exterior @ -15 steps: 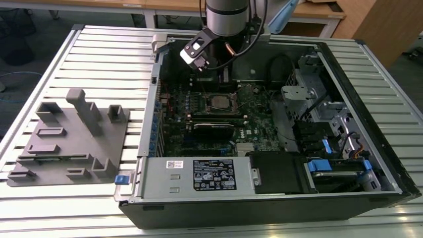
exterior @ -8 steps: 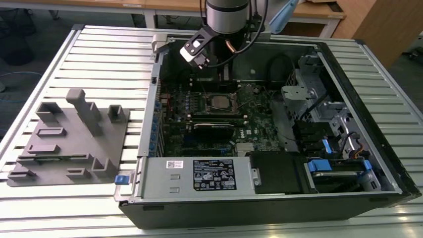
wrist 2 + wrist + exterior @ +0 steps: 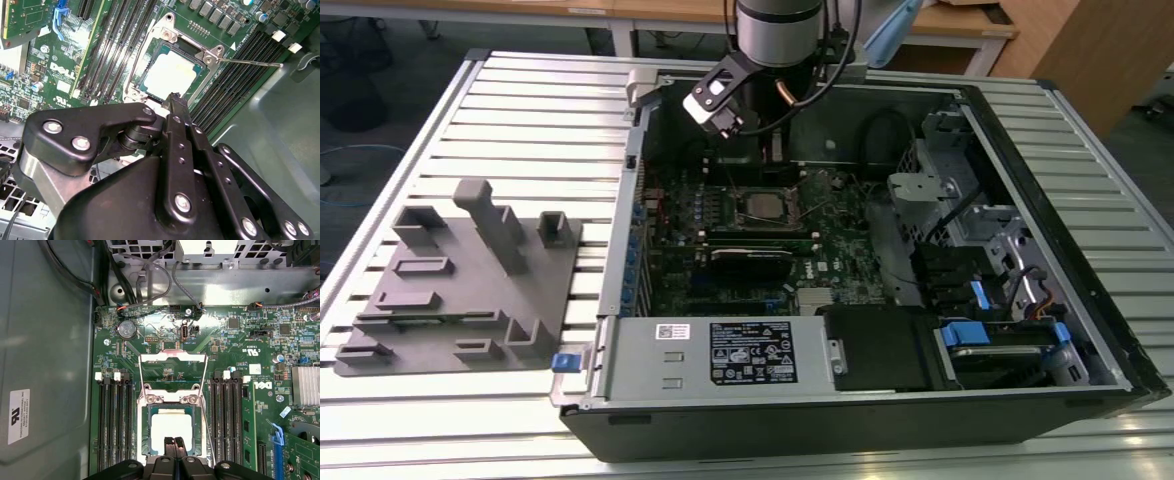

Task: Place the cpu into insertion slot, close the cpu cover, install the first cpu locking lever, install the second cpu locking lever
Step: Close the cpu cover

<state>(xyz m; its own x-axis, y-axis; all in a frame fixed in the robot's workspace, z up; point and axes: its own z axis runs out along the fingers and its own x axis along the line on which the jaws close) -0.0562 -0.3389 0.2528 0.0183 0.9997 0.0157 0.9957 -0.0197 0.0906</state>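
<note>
The cpu (image 3: 171, 431) (image 3: 169, 76), a square silver-topped chip, lies flat in the insertion slot (image 3: 145, 440) (image 3: 150, 60) on the green motherboard. The cpu cover (image 3: 173, 359) stands swung up and open beyond the socket's hinge. Two thin wire levers (image 3: 206, 390) (image 3: 250, 62) are unlatched and stick out beside the socket. My gripper (image 3: 174, 442) (image 3: 175, 97) hovers over the chip's near edge, its black fingers shut together with nothing between them. In the exterior view the arm (image 3: 778, 30) reaches down into the open case above the socket (image 3: 765, 205).
Black memory slots (image 3: 115, 425) (image 3: 227, 420) flank the socket. A coin battery (image 3: 127, 329) and cables (image 3: 150, 285) lie beyond it, a finned heatsink (image 3: 305, 385) to one side. The case holds a power supply (image 3: 720, 350) and drive cage (image 3: 987, 340). A grey fixture block (image 3: 467, 270) sits outside.
</note>
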